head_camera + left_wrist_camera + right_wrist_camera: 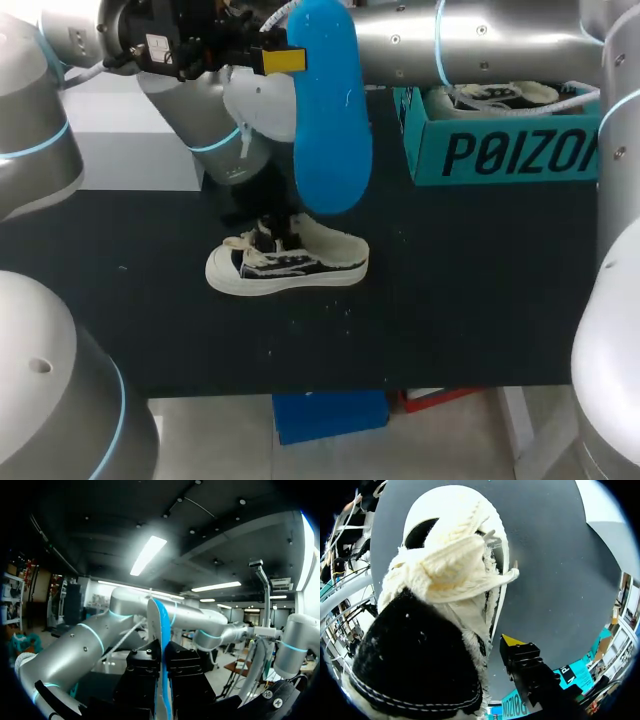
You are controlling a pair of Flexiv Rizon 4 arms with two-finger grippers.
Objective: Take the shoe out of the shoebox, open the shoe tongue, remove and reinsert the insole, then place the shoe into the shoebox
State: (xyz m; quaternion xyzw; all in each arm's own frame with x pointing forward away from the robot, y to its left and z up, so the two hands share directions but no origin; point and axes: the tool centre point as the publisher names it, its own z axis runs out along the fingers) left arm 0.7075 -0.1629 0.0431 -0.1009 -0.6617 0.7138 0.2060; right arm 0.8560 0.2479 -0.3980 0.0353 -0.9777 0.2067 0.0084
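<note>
A cream and black sneaker (288,262) stands upright on the dark table (460,300), toe to the left. My right gripper (262,222) is down at its tongue and laces; the right wrist view looks along the shoe (445,580) from very close. High above the shoe, my left gripper (283,60) is shut on the top end of a blue insole (330,120), which hangs downward. In the left wrist view the insole (161,630) shows edge-on, pinched in that gripper (162,680). The teal shoebox (500,150) stands open at the back right.
A second cream sneaker (500,95) lies inside the shoebox. A white box (130,140) sits at the back left. My right arm crosses the back of the table and bends down toward the shoe.
</note>
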